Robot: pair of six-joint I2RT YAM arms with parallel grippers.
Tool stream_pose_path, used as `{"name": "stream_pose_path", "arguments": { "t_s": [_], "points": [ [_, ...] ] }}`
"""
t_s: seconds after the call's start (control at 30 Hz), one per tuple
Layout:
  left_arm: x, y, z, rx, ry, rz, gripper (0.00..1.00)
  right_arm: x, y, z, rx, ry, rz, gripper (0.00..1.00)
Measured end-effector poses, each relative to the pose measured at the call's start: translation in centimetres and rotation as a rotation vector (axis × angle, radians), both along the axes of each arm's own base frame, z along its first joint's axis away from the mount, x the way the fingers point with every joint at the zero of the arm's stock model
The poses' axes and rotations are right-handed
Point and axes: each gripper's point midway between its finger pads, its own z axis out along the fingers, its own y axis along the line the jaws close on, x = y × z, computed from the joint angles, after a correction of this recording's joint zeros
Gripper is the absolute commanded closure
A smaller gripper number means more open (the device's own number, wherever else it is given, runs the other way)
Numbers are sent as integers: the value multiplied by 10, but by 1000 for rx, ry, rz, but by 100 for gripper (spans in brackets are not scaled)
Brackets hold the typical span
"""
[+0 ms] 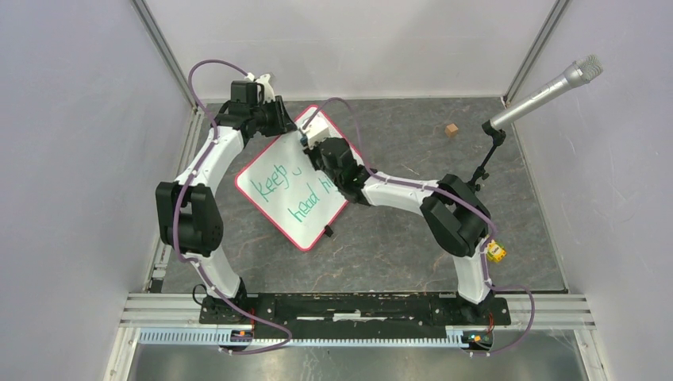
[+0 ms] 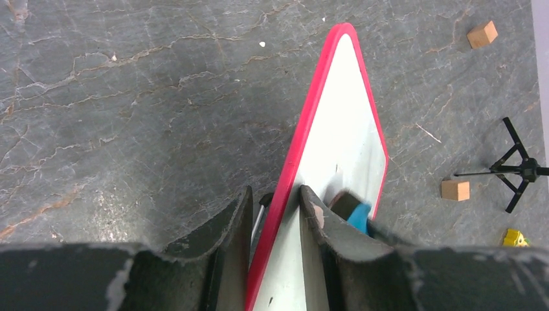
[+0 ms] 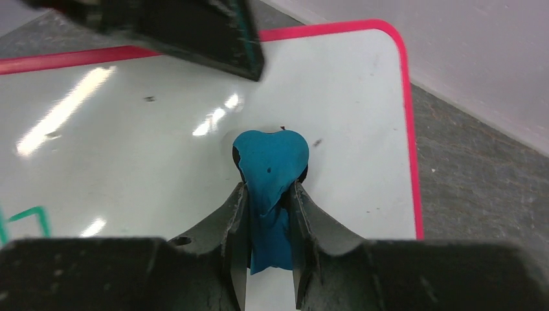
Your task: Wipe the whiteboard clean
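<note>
The whiteboard sits on the left half of the bench, turned so that its corners point like a diamond, with one corner close to the far edge of the bench. A black clip foot shows at its near right edge. From above I cannot tell whether it lies flat or is tipped up.

The left gripper is at the board's far left side. In the left wrist view the left gripper is narrow, with the red rim of the whiteboard clamped between its two fingers.

The right gripper reaches over the board's far part. In the right wrist view the right gripper is closed narrowly on a blue pad, and the pad's rounded end rests against the white face of the whiteboard near a rounded corner. The pad also shows past the left fingers as the blue pad.

Green writing covers the board's near part; the area around the pad is bare white apart from small dark specks.

A wooden block lies near the far edge of the bench, well apart from the board. A microphone on a small black stand rises at the far right corner, and a yellow object lies by the right arm
</note>
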Motion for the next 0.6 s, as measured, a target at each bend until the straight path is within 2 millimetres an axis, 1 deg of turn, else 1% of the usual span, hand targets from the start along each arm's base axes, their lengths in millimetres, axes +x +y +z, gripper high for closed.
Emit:
{"name": "stream_pose_path", "arguments": {
  "t_s": [0.1,0.23,0.33,0.5,0.6],
  "points": [
    [0,1,-3,-1,2,3,66,-19,20,2,-43,-33,61,71],
    [-1,1,-2,-14,5,-3,66,-51,50,6,-86,-82,161,72],
    [-2,-1,0,-35,6,-4,66,-67,64,9,-92,-103,214,72],
    [-5,-4,5,-62,-13,-5,67,-72,64,11,-62,-111,231,71],
    [-5,-4,6,-60,-21,-2,67,-70,58,9,-36,-99,225,72]
  ]
}}
